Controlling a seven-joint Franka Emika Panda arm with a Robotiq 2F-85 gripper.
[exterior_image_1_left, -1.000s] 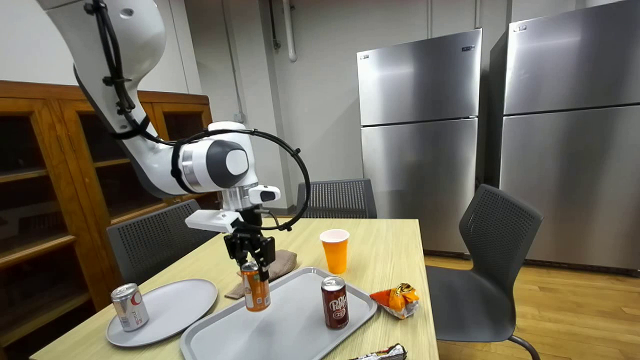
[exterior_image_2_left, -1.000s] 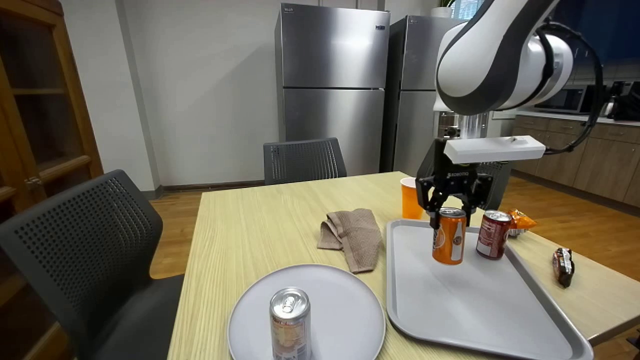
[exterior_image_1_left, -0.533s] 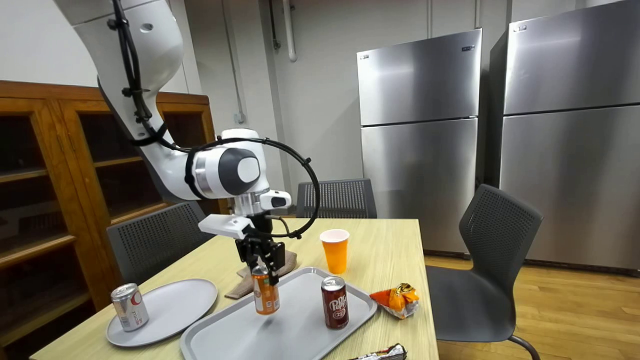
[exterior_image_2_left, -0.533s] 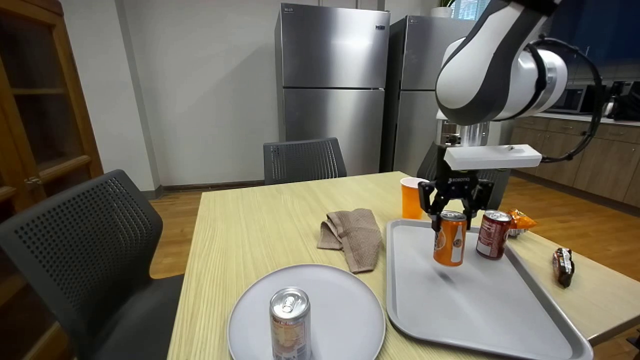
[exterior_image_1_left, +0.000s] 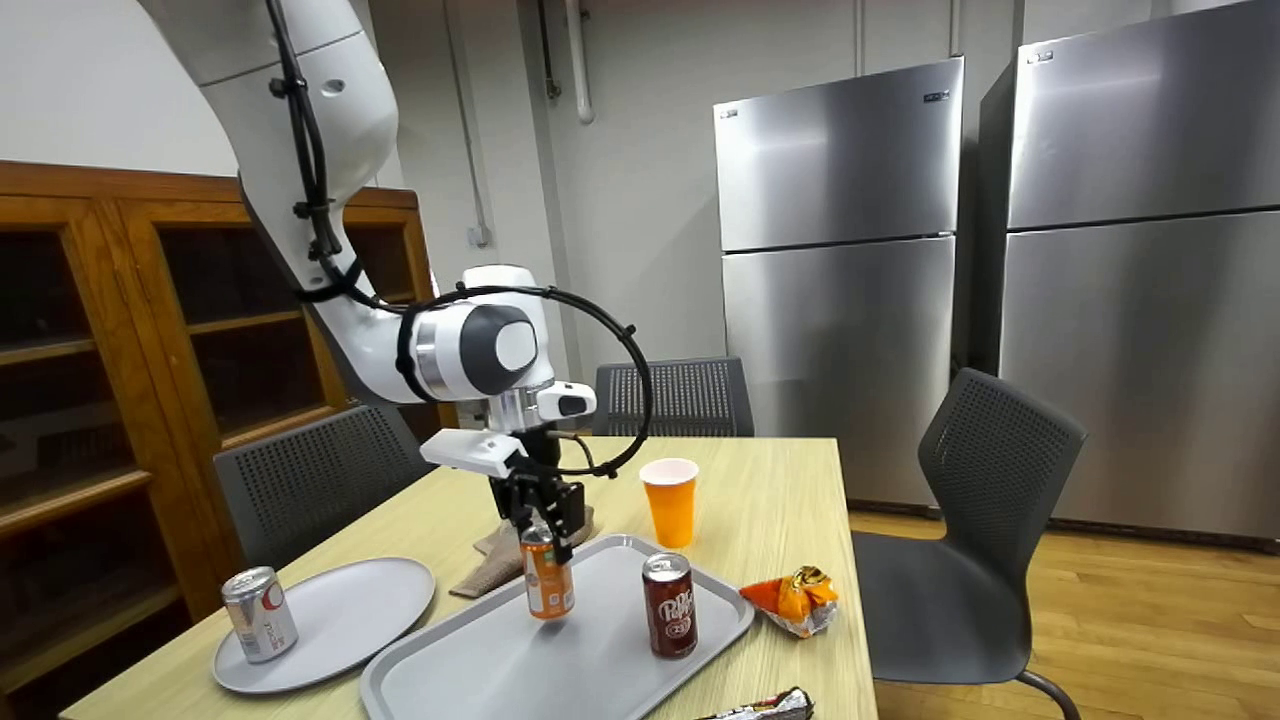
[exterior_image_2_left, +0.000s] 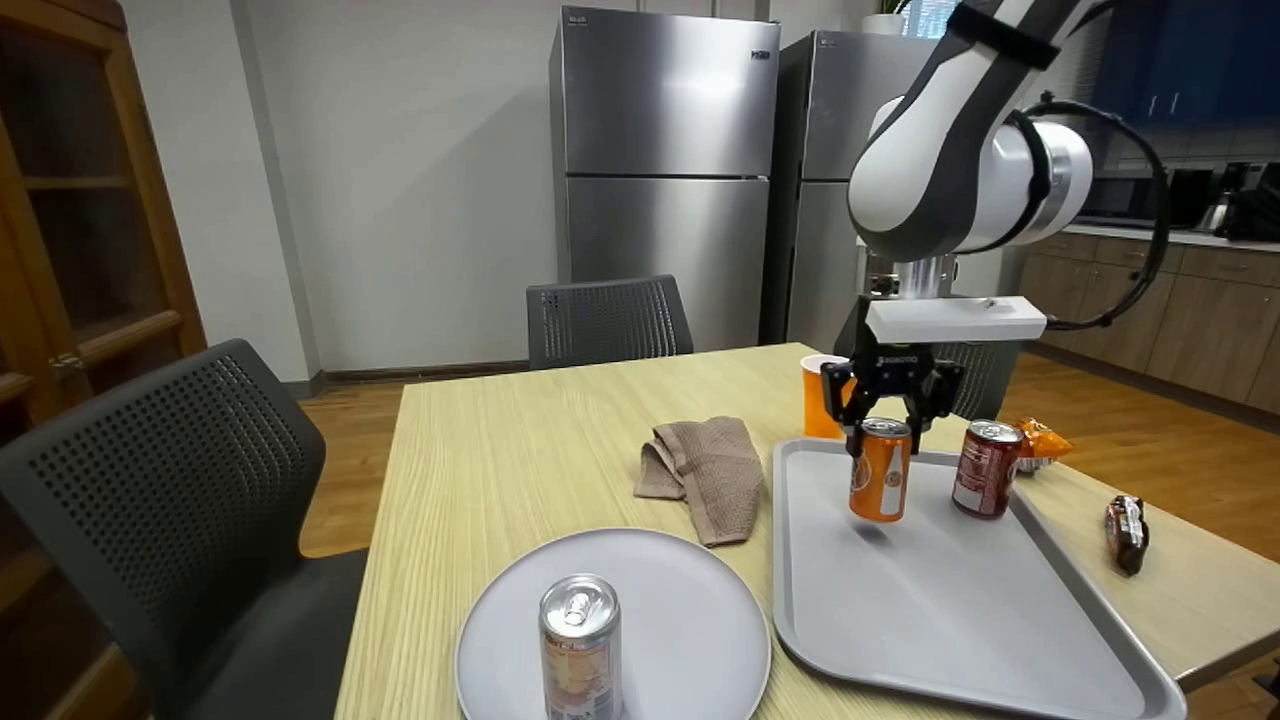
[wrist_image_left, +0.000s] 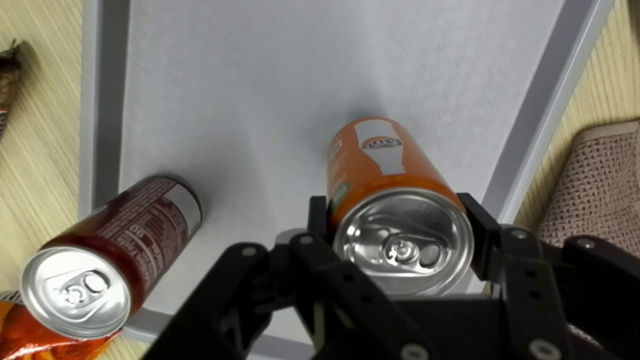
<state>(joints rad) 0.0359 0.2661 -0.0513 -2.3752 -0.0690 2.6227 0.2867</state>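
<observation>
The orange can (exterior_image_2_left: 880, 475) hangs gripped in the claw (exterior_image_2_left: 885, 437), seemingly upright.

In an exterior view, the dark red can (exterior_image_1_left: 669, 607) carried "Dr Pepper" in white, with what looked like "23" in a ring beneath. In an exterior view, "ROBOTIQ" stood on the gripper (exterior_image_2_left: 884, 438). In the wrist view, the logo on the orange can (wrist_image_left: 395, 200) was upside down and appeared to read "Fanta". Lettering on the silver can (exterior_image_1_left: 260, 615) and a fridge badge (exterior_image_1_left: 936, 97) was too small to make out.
</observation>
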